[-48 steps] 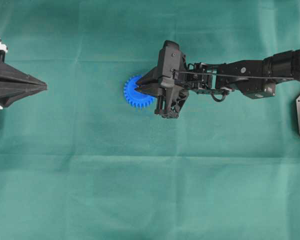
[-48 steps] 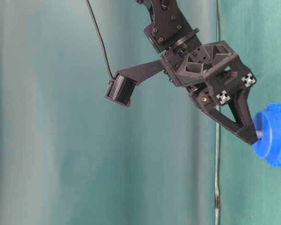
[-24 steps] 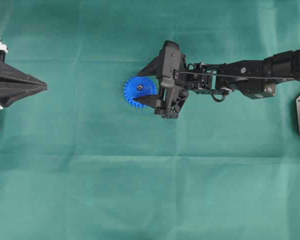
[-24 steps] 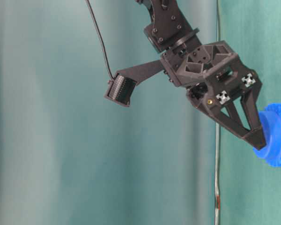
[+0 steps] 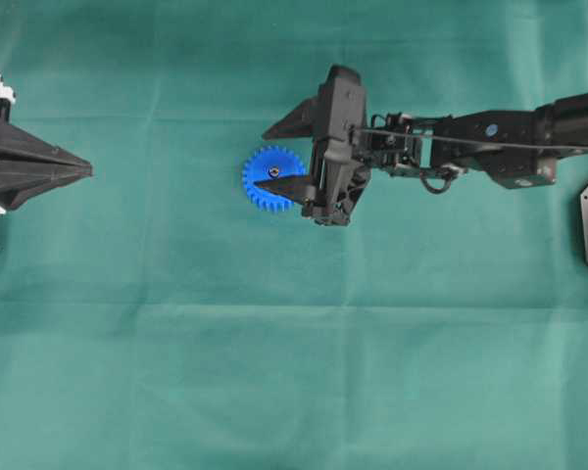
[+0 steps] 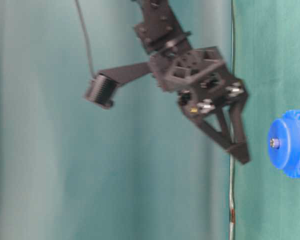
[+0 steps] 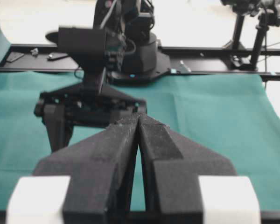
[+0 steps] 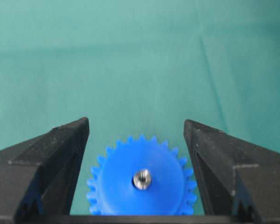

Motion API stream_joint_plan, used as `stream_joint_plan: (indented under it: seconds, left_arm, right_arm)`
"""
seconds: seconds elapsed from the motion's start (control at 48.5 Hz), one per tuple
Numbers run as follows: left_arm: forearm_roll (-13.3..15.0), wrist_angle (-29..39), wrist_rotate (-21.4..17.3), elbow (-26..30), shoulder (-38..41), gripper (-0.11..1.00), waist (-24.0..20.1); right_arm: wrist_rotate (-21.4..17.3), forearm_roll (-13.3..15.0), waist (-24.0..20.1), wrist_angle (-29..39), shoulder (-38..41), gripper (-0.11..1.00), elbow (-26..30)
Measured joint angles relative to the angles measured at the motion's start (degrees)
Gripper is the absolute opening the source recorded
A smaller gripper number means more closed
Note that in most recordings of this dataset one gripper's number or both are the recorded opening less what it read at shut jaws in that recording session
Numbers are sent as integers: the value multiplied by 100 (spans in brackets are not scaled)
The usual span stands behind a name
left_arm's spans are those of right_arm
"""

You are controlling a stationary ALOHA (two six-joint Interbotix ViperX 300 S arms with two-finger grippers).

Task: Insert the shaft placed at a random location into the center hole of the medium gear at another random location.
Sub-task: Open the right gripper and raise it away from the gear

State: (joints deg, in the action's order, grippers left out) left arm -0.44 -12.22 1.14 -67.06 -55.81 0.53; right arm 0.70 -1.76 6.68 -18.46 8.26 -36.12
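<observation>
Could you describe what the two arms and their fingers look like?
Both are matte black. The right gripper has long wedge-shaped fingers, a boxy printed frame with small screws, and a thin black cable along the arm. The left gripper tapers to a point, with white blocks at its base.

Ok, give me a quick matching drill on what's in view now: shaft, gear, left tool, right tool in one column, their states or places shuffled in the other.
Things:
1. shaft
2. medium gear
3. left tool
4. right tool

States or places:
A. shut, parked at the left edge of the overhead view
B. bright blue, lying flat on the green cloth
C. open, empty, lifted clear of the gear
D. standing in the hub's centre hole, silvery end showing

Pairs: 1-D, 2-B, 3-A, 4-C
</observation>
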Motion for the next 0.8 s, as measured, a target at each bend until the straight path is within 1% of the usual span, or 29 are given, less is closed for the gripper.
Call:
stream_joint_plan:
  seconds: [0.165, 0.351, 0.475, 0.805]
  left_arm:
    - [0, 18, 0, 0, -9, 0, 9]
    - [-9, 26, 0, 0, -9, 0, 0]
    - [0, 35, 0, 0, -9, 0, 9]
    - [0, 35, 0, 0, -9, 0, 9]
  right_arm:
    - [9, 0, 9, 141, -202, 83, 0]
    - [9, 0, 9, 255, -246, 83, 0]
    - [9, 0, 0, 378, -396, 83, -97]
    - [0, 0, 0, 422, -1266, 83, -844]
